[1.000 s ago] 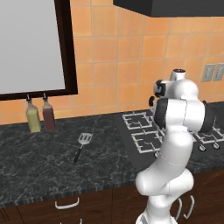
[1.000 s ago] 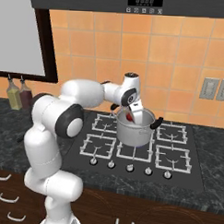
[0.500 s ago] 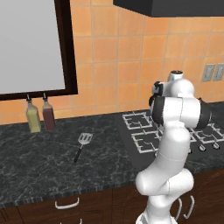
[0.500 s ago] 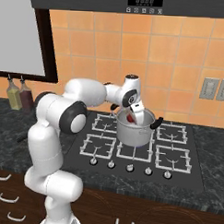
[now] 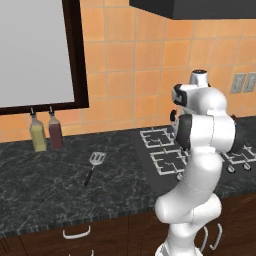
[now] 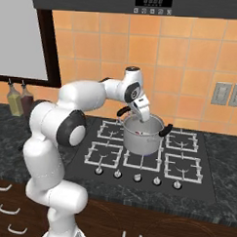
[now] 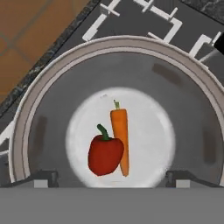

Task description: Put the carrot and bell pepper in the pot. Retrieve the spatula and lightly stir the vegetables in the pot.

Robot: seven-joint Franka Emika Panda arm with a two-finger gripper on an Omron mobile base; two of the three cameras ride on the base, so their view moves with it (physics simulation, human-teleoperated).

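Vegetables already loaded: tapered orange carrot stick (image 7: 120, 140) and glossy red bell pepper (image 7: 104, 154) lying side by side, touching, on the floor of the round silvery steel pot (image 6: 143, 135) with 2 black side handles. Pot seated on the rear-centre burner of the black hob (image 6: 186, 179), as seen from the right base view.

Hand (image 6: 144, 119) poised directly above the pot mouth, pointing down into it, fingers spread wide at opposite edges of the hand view, nothing between them. Judged as a completed release of the 2nd vegetable.

Remaining item: slim spatula with long dark handle and pale grey slotted square blade (image 5: 93, 167), flat on the dark speckled table (image 5: 45, 192), untouched. Located well apart from the hand, far to the robot's left of the hob, in front of the yellow oil bottle (image 5: 37, 133) and the dark red bottle (image 5: 55, 131) but clear of both.

Governing relation for the coming move:
- Direction: from above the pot, leftward across the hob edge and over open table surface.
- Long axis: blade toward the tiled wall, handle running back toward the table's front edge with a slight lean to the left.
- Grasp line, as a judgement: fingers to straddle the handle crosswise, hence wrist rotation needed so the finger gap sits across that axis.
- Only 1 arm available; base repositioning possibly required, reach not determinable from these views.
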